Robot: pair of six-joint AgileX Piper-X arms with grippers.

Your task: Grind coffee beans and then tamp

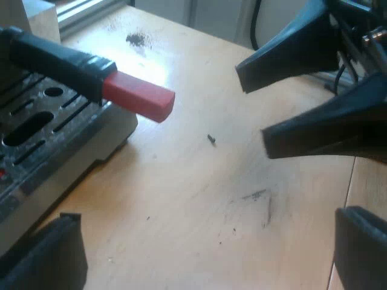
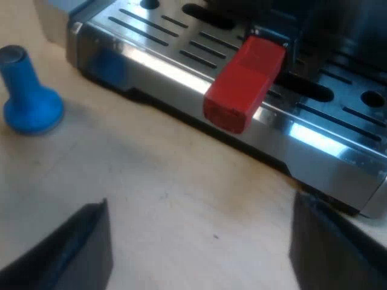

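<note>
Holder's dark handle with the red end (image 2: 245, 84) sticks straight out from the front of the shiny steel coffee machine (image 2: 169, 69), over the pale wooden worktop (image 2: 181, 199). My right tool (image 2: 199, 254), open and empty, faces that end head-on. My left tool (image 1: 205, 254), open too, is off to its side.

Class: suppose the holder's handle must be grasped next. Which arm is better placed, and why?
Probably the right. The red handle end sits centred ahead of the open right end effector; the left end effector points at the table, with the handle off its line.
</note>
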